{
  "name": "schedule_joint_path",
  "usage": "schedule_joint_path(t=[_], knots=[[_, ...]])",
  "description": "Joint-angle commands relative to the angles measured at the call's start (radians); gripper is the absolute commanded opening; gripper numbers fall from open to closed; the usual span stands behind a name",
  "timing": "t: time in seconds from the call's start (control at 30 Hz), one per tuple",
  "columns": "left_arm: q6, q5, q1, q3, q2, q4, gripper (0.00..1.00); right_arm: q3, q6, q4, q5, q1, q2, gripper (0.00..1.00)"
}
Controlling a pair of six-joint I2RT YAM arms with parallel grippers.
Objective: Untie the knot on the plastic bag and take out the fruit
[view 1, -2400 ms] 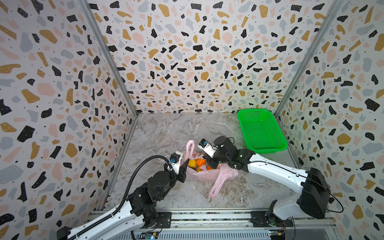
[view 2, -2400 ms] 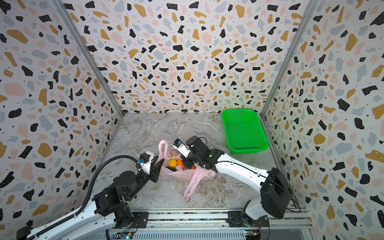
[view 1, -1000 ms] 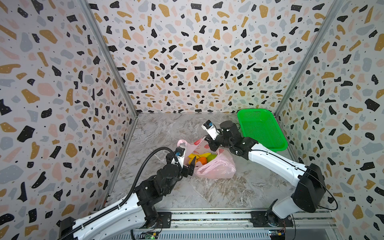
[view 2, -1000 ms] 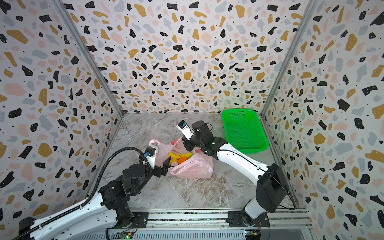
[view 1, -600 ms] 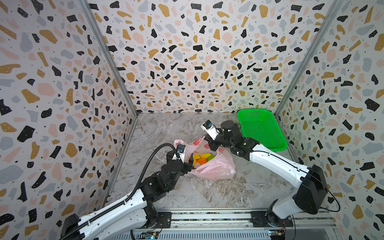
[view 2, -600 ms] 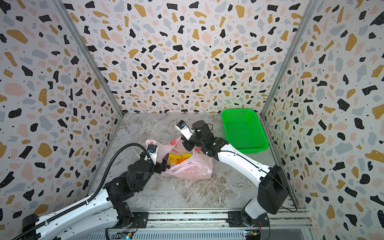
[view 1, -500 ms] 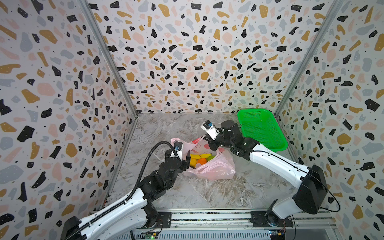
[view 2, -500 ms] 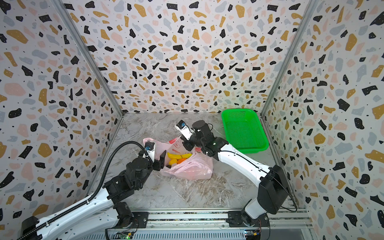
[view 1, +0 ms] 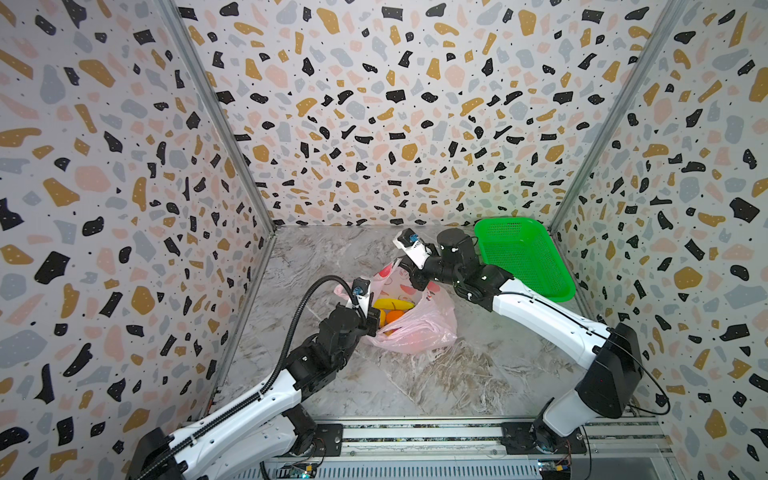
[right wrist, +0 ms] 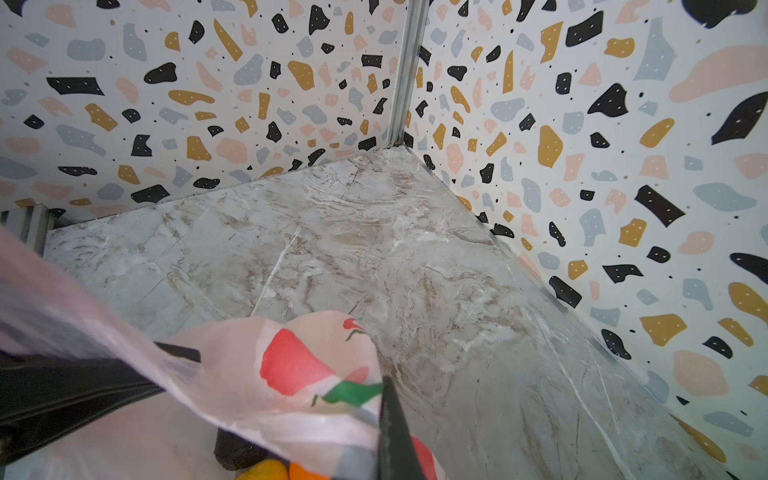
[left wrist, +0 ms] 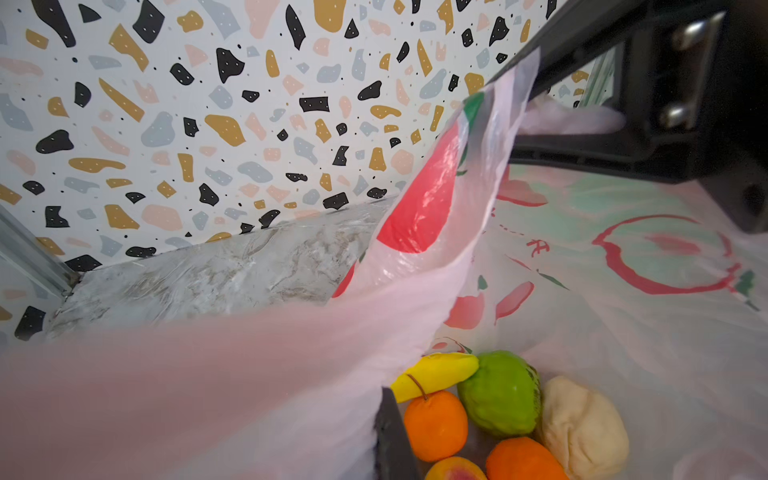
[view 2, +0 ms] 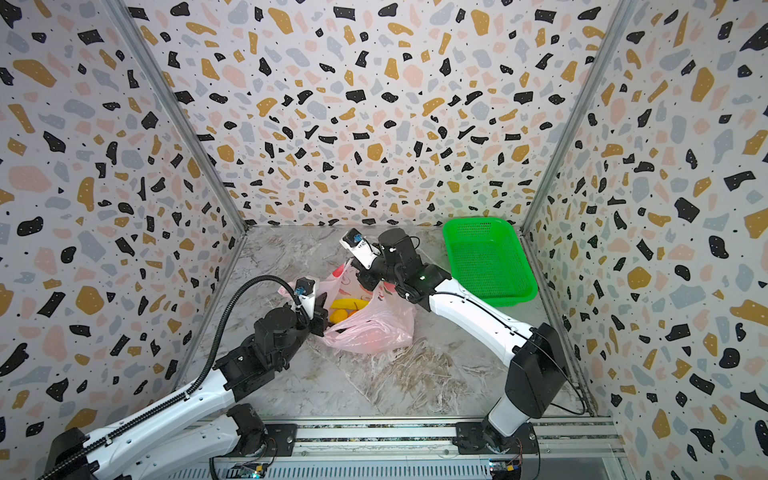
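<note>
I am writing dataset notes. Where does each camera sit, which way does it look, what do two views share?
Top views: high in front, facing down toward the back wall; both arms, plastic bag, green basket.
Left wrist: on the left arm, facing the fruit in the bag; own finger, right gripper pinching the rim.
Right wrist: on the right arm, facing a floor corner; own finger.
All share the bag.

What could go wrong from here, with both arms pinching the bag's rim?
1. The left fingers and right fingers each pinch the thin film of the bag on opposite sides. Pulling apart could tear it or let it slip out.
2. Neither arm is free for the fruit. Releasing one side would probably let the rim sag over the banana.
</note>
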Motion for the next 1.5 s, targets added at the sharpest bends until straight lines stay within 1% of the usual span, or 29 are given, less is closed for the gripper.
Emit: schedule_joint_path(t=[0.0,0.03,0.2,0.3,0.37,0.5,0.6,0.73,0.83,0.9,0.97,1.03,1.1,1.17,1.2,1.27,1.3,1.37,1.4,1.47], knots=[[-0.022,0.028,0.007,-0.021,-0.018,0.042,0.0,0.02,-0.005,-0.031,-0.006,0.004,-0.012,0.1],[-0.026,0.031,0.007,-0.02,-0.024,0.037,0.0,0.02,-0.002,-0.045,0.001,0.004,-0.015,0.2],[-0.042,0.001,0.006,-0.014,-0.069,-0.016,0.0,0.018,0.007,-0.141,0.016,0.001,-0.053,0.52],[-0.042,-0.037,0.006,-0.002,-0.096,-0.059,0.0,0.016,0.028,-0.201,0.008,0.002,-0.09,0.64],[-0.039,-0.049,0.006,0.0,-0.113,-0.072,0.0,0.024,0.052,-0.249,-0.003,0.005,-0.117,0.68],[-0.048,-0.058,0.007,0.01,-0.116,-0.092,0.0,0.048,0.112,-0.333,-0.012,0.04,-0.167,0.7],[-0.067,-0.045,0.006,0.011,-0.113,-0.094,0.0,0.056,0.193,-0.375,-0.041,0.077,-0.183,0.7],[-0.085,-0.025,0.006,0.008,-0.121,-0.089,0.0,0.016,0.361,-0.342,-0.149,0.122,-0.157,0.65],[-0.092,-0.029,0.006,0.006,-0.138,-0.082,0.0,-0.011,0.434,-0.296,-0.161,0.159,-0.118,0.61],[-0.092,-0.033,0.005,0.004,-0.15,-0.079,0.0,-0.037,0.48,-0.257,-0.144,0.17,-0.096,0.57],[-0.092,-0.032,0.005,0.001,-0.16,-0.081,0.0,-0.072,0.537,-0.21,-0.113,0.17,-0.085,0.5],[-0.093,-0.021,0.006,-0.004,-0.17,-0.079,0.0,-0.095,0.573,-0.181,-0.057,0.171,-0.065,0.5],[-0.1,-0.011,0.006,-0.013,-0.183,-0.072,0.0,-0.109,0.597,-0.17,0.027,0.171,-0.042,0.5],[-0.109,-0.004,0.006,-0.023,-0.189,-0.062,0.0,-0.109,0.595,-0.18,0.109,0.17,-0.009,0.51],[-0.112,-0.003,0.006,-0.026,-0.191,-0.062,0.0,-0.095,0.582,-0.21,0.136,0.17,0.01,0.51],[-0.116,-0.004,0.005,-0.029,-0.188,-0.067,0.0,-0.057,0.548,-0.331,0.168,0.171,0.046,0.55],[-0.117,-0.004,0.005,-0.03,-0.189,-0.071,0.0,-0.057,0.536,-0.386,0.186,0.174,0.049,0.6],[-0.123,-0.001,0.005,-0.036,-0.195,-0.074,0.0,-0.104,0.52,-0.452,0.237,0.184,0.021,0.75],[-0.127,0.002,0.004,-0.042,-0.199,-0.071,0.0,-0.143,0.507,-0.47,0.256,0.187,-0.005,0.82],[-0.134,0.017,0.005,-0.053,-0.201,-0.071,0.0,-0.208,0.504,-0.495,0.289,0.183,-0.055,0.88]])
